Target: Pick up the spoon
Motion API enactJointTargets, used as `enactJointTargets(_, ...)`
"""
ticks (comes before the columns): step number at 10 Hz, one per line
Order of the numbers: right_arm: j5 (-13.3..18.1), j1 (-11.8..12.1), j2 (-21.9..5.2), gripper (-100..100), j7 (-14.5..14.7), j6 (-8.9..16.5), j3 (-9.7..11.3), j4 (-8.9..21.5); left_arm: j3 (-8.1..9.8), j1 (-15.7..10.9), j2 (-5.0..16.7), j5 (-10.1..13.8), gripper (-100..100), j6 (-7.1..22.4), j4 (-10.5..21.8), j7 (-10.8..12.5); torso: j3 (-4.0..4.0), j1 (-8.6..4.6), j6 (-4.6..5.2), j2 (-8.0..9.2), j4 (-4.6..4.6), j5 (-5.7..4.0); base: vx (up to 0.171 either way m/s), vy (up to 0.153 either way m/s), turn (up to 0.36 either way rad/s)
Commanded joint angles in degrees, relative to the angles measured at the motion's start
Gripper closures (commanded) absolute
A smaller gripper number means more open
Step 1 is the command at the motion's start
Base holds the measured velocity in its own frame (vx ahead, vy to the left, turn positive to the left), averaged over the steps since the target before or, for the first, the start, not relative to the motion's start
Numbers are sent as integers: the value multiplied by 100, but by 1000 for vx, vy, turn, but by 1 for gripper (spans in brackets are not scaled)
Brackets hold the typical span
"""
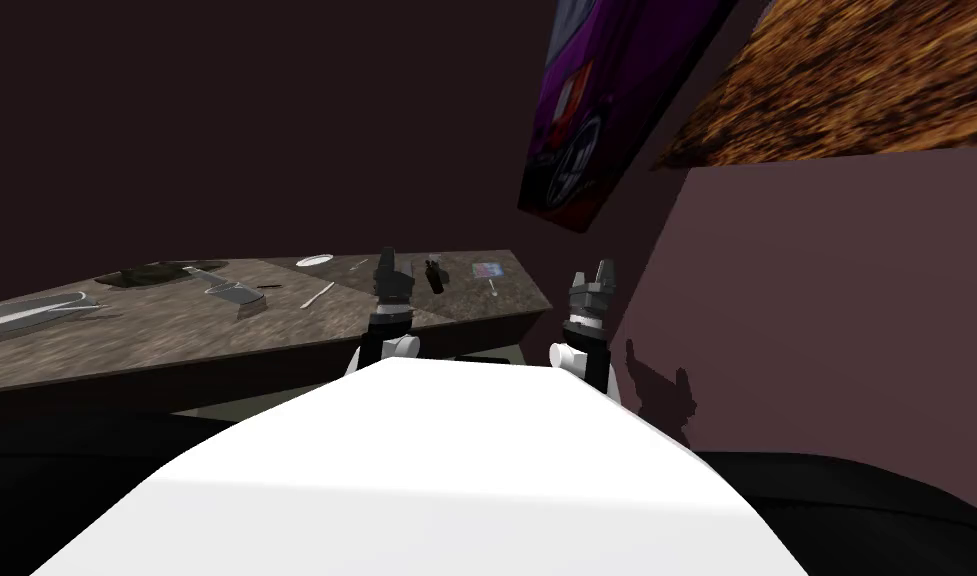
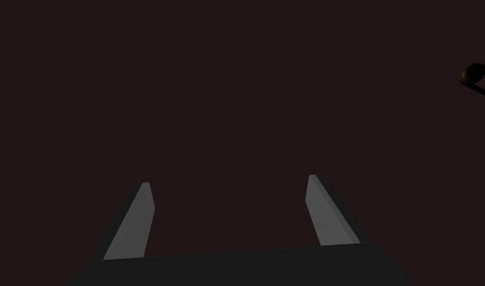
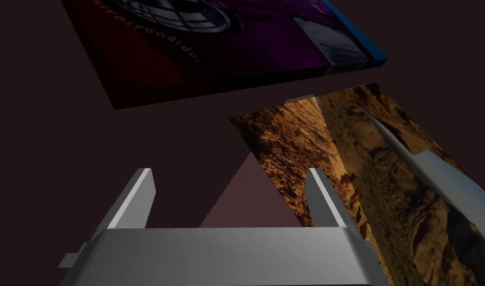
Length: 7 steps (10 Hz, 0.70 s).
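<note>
A thin white utensil, which looks like the spoon, lies flat on the stone-patterned counter, beside a coloured card. My left gripper is raised in front of the counter's right part, to the left of the utensil and apart from it. In the left wrist view the left gripper is open and empty, facing a flat dark wall. My right gripper is held up past the counter's right end. In the right wrist view the right gripper is also open and empty.
On the counter are a grey scoop-like thing, a dark heap, a silvery tray at far left, a black bottle and a coloured card. A wall stands close on the right.
</note>
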Motion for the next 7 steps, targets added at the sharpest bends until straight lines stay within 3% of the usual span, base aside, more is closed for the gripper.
enactJointTargets(1,-5,-21,-201,-100,7,28,7,40,0,0,0,0,0,0,0,0,0,0,0,0,0,0,-3,-8,83)
enactJointTargets(5,-32,-135,-880,-100,43,203,51,283,0,-1,0,0,0,0,0,0,3,-16,-2,6,1,-3,-17,-30,178)
enactJointTargets(7,-52,-215,-1244,-100,66,344,92,472,0,-1,0,0,0,0,0,0,3,-18,-4,5,1,-4,-25,-42,306)
